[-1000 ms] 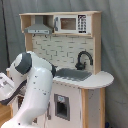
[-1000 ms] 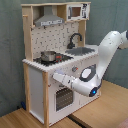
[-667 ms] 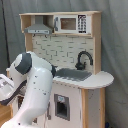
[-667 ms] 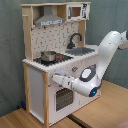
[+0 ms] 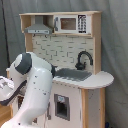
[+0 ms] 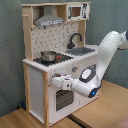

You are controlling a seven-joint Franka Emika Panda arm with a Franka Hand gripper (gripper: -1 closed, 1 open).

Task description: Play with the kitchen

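The kitchen (image 6: 55, 60) is standing on a wood floor (image 6: 30, 119) before a grey curtain (image 5: 115, 45). In the second exterior view the arm (image 6: 102, 57) is reaching its gripper (image 6: 55, 81) to the left knob above the oven door (image 6: 62, 97); whether its fingers are open cannot be told. 1 pot (image 6: 48, 55) is sitting on the hob (image 6: 50, 59).

White arm (image 6: 102, 60) bent, wrist extended sideways.

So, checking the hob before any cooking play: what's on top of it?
In the second exterior view, a small metal pot sits on the hob. In the first exterior view the arm hides the hob entirely.
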